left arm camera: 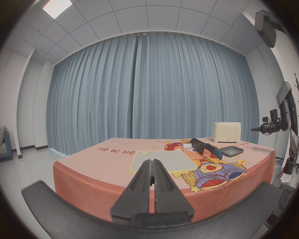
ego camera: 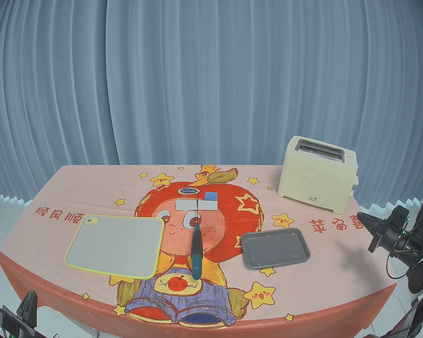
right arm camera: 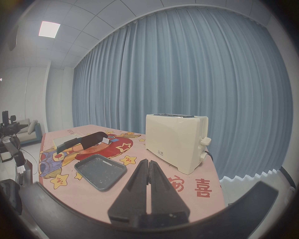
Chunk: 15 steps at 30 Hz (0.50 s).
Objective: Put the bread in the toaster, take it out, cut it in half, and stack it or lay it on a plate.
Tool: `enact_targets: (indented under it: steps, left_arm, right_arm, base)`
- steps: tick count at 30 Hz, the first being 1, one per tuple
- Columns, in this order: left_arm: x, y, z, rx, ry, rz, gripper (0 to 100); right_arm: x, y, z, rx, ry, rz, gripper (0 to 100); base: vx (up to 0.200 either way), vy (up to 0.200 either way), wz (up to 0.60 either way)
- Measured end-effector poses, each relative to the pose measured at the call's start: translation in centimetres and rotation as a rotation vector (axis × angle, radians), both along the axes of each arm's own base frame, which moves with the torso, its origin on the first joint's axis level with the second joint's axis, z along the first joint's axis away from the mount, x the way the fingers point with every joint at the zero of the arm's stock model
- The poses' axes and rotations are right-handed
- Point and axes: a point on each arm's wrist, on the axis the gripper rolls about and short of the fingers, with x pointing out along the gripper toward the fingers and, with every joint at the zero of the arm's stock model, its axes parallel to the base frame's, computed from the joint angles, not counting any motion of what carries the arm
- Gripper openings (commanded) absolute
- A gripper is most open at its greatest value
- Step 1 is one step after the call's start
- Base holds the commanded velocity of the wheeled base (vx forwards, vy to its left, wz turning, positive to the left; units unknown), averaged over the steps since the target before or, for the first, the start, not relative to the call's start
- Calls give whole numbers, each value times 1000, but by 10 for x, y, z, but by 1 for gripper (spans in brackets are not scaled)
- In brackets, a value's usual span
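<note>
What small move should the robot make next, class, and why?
Probably bring the right gripper up over the toaster and open it. No bread lies on the cutting board or tray, so the slice may sit in the slots; that gripper is shut and nearest.

Blue-grey pleated curtain (ego camera: 211, 79) spanned the far wall. White side walls (left arm camera: 28, 102), pale glossy floor (left arm camera: 28, 168), tiled ceiling (left arm camera: 155, 15) with one lit panel (left arm camera: 57, 7). Light sofa (right arm camera: 29, 132) stood at the room's edge.

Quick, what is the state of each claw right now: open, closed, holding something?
Left claw: closed, holding nothing.
Right claw: closed, holding nothing.
</note>
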Motion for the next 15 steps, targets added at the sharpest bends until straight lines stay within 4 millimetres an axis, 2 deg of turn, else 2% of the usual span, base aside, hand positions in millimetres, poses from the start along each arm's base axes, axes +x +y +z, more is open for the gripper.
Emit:
enact_targets:
  steps: [8,15]
  left_arm:
    - [0,0,0,0,0,0,0]
    - [0,0,0,0,0,0,0]
  right_arm:
    - [3,-2,4,5,-18,-11,0]
    - [6,0,20,73,-75,-12,0]
  base:
    - [0,0,0]
    - [0,0,0]
